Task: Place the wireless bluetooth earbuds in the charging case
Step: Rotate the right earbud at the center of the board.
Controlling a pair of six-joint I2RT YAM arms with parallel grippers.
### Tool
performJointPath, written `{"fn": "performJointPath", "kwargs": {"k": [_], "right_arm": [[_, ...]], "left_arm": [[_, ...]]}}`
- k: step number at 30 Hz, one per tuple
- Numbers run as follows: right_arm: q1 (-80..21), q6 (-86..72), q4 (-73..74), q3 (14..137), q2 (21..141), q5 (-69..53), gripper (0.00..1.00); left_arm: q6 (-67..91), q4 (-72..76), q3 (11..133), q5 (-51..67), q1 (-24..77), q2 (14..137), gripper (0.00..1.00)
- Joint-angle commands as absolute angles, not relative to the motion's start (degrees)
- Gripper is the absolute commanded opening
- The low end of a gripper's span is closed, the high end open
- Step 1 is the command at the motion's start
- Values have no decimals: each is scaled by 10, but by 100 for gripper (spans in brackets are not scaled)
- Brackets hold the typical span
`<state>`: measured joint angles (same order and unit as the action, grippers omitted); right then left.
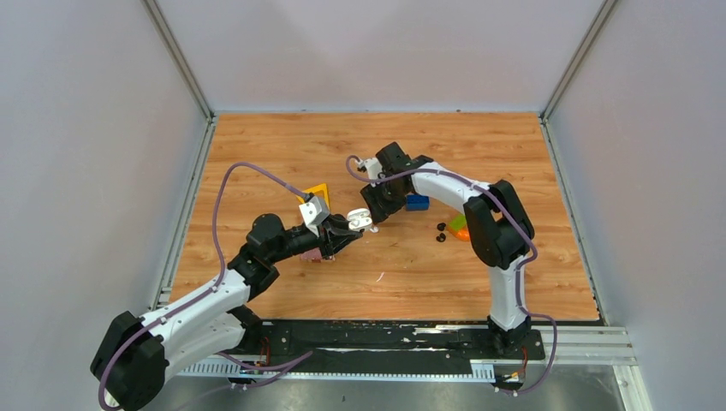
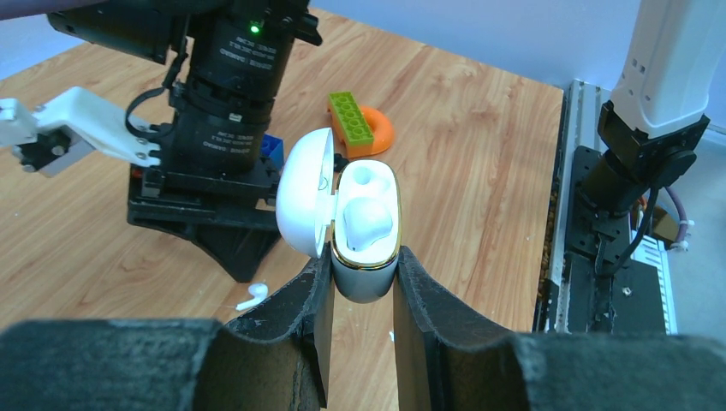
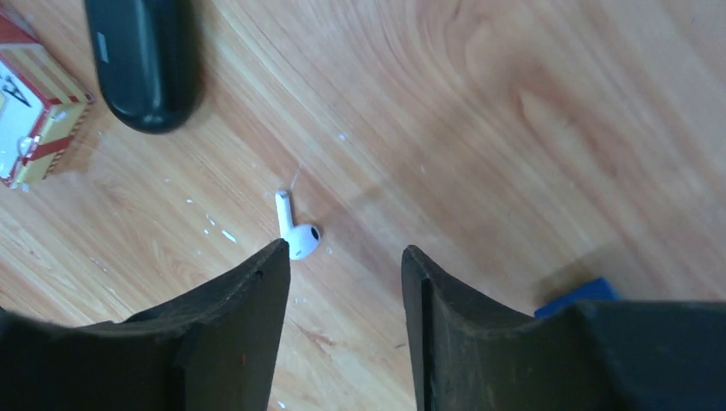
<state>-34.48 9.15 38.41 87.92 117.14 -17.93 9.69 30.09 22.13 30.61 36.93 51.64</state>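
The left wrist view shows what the others do not. The left gripper (image 2: pixel 364 257) is clamped on the lower body of the case (image 2: pixel 365 284) and holds it above the table (image 2: pixel 479 154). The lid (image 2: pixel 304 197) is swung open to the left. The seated earbud (image 2: pixel 368 224) lies in the nearer recess, and the farther recess looks empty. Below and left of the case, the loose earbud (image 2: pixel 251 297) lies on the wood under the right gripper (image 3: pixel 344 253).

Only the right wrist view shows that gripper's fingers standing apart with nothing between them, pointing down at the table. The loose earbud lies just ahead of one fingertip, stem pointing away. Farther off in the same view are a black oval (image 3: pixel 145 68) and a striped box (image 3: pixel 34 128), whose print is too small to read.

From above, the left arm (image 1: pixel 214 291) stretches low and inward from its near-left base. The right arm (image 1: pixel 496 231) rises, folds at the elbow and reaches left, so both grippers nearly meet mid-table. Beyond them lie a blue brick (image 1: pixel 417 202) and a green brick (image 2: pixel 353 120) on an orange ring (image 2: pixel 381 133).
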Motion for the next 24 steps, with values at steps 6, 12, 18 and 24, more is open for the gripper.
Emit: {"fn": "performJointPath", "kwargs": {"k": [6, 12, 18, 24], "right_arm": [[-374, -90, 361, 836, 1098, -85, 71], [-382, -161, 366, 835, 1109, -53, 56], [-381, -218, 377, 850, 1139, -10, 46], [-383, -223, 372, 865, 1159, -18, 45]], "left_arm": [[91, 321, 226, 311, 367, 513, 0], [91, 322, 228, 314, 367, 521, 0], [90, 318, 228, 314, 367, 523, 0], [88, 317, 229, 314, 367, 525, 0]]}}
